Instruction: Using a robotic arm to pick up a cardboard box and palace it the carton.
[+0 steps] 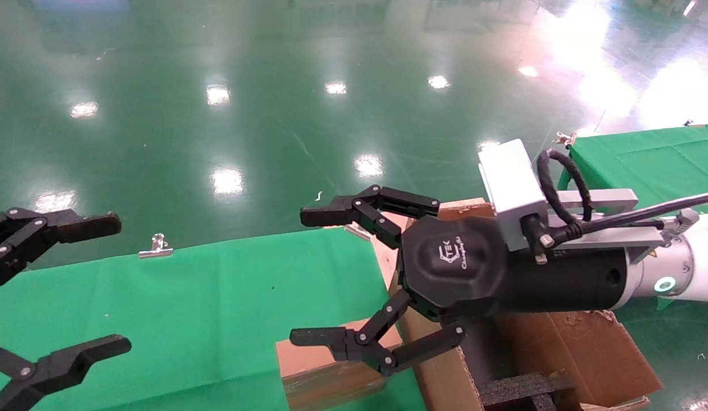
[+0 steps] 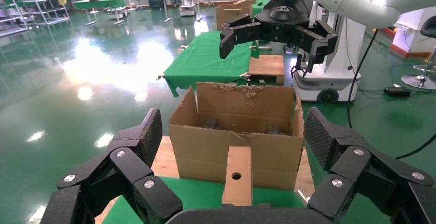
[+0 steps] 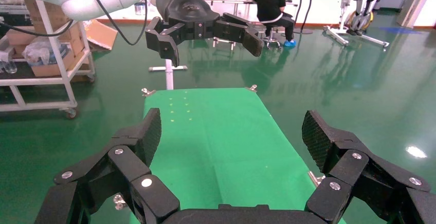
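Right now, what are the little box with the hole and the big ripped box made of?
The small cardboard box looks like smooth brown cardboard: flat tan face, neat round punched hole. The carton looks like rougher corrugated cardboard, matte brown, with a ragged torn rim; the black strips inside look like foam, though that's a guess. The right gripper hangs above with jaws open.

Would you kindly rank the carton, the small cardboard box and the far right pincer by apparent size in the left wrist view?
1. carton
2. right pincer, open; farther off, so its rank is unsure
3. cardboard box
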You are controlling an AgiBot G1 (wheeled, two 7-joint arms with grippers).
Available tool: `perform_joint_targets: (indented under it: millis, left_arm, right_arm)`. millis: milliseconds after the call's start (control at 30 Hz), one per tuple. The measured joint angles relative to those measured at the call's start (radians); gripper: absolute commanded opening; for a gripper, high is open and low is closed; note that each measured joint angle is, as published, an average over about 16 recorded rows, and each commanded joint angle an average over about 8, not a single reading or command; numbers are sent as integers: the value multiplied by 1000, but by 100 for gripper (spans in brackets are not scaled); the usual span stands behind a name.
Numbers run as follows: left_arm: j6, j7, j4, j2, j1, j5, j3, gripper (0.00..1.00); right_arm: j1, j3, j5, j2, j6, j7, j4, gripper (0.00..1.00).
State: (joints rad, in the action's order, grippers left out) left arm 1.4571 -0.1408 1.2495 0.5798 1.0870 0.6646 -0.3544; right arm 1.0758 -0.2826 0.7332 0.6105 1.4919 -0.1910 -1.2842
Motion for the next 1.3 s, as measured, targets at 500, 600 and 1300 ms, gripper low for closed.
perform_joint_targets:
  millis: [500,600,1300]
  left_arm:
    - [0,0,0,0,0,0,0,0]
    - [0,0,0,0,0,0,0,0]
    - [0,0,0,0,0,0,0,0]
  right_arm:
    - [60,-73,151,4,7,-49,19,100]
    - [98,-114,229,20,18,-67,36,100]
    - [423,-488,686,260,90,22,265,100]
